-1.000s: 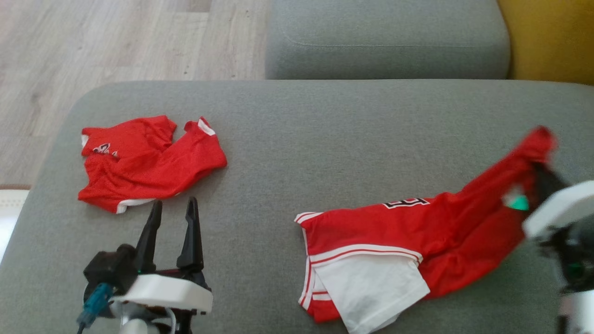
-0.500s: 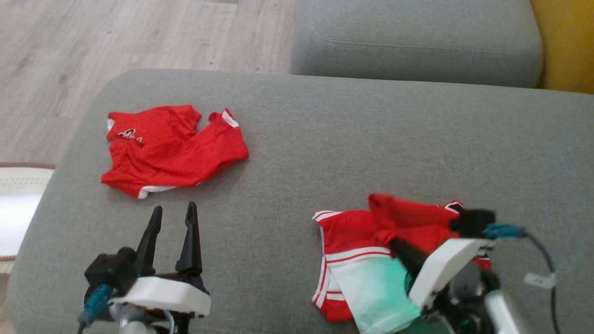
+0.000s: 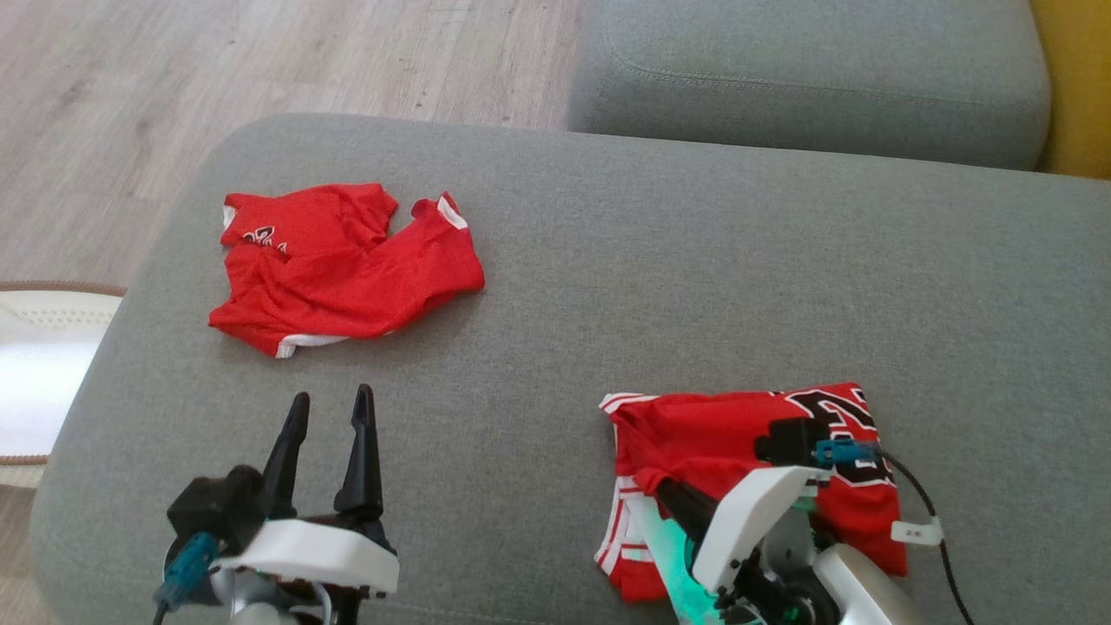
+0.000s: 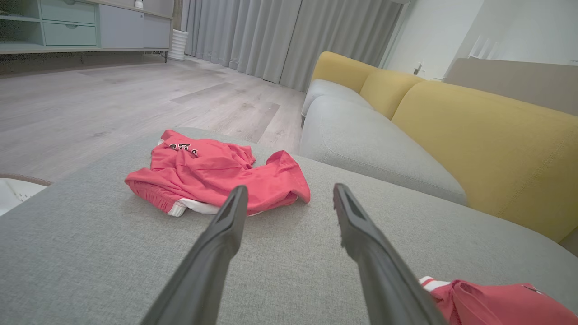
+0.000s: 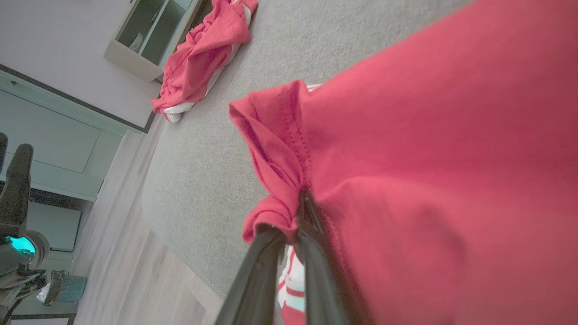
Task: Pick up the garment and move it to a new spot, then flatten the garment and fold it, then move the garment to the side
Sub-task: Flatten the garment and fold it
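A red jersey with white trim and black numerals (image 3: 746, 434) lies folded over on the grey ottoman's front right. My right gripper (image 3: 664, 488) is shut on a pinched red edge of the jersey (image 5: 289, 180), low over the cloth near its left side. The jersey's corner also peeks into the left wrist view (image 4: 487, 300). My left gripper (image 3: 330, 404) stands open above bare cushion, its fingers (image 4: 226, 225) spread with nothing between them. A second red garment (image 3: 338, 265) lies crumpled just beyond the left gripper, also seen in the wrist views (image 4: 212, 176) (image 5: 203, 54).
The grey ottoman (image 3: 651, 260) ends in a rounded edge at the left, with wood floor (image 3: 260, 61) beyond. A grey sofa seat (image 3: 807, 74) and yellow backrest (image 4: 474, 135) stand behind. A white woven object (image 3: 43, 347) sits on the floor at left.
My right gripper has carried the jersey's stretched-out far end leftward and down over its other half, folding it. The head camera has shifted, and the left gripper has moved slightly with it.
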